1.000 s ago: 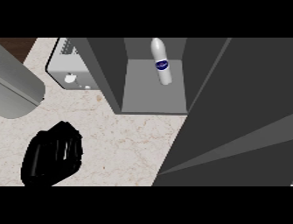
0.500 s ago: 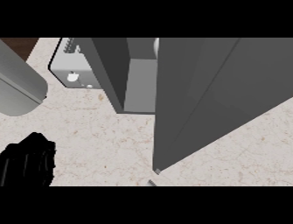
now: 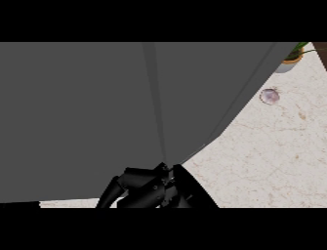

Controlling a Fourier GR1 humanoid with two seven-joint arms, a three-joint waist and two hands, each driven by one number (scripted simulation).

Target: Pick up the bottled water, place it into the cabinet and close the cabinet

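The grey cabinet fills the left and middle of the head view. Its door meets the side wall at a seam running down to about the middle of the lower edge. The bottled water is hidden behind the door. My right hand is at the bottom centre, just under the seam, with relaxed fingers against the door's lower edge. A thin black sliver at the lower left edge looks like my left hand, mostly covered by the cabinet.
The pale marble counter shows on the right. A small purple round object lies on it near the cabinet's edge. A potted plant stands at the back right, by a dark wooden strip.
The cabinet door has swung across the view and now covers the opening and the bottle. The left hand has almost vanished at the lower left, and the right hand has appeared at bottom centre.
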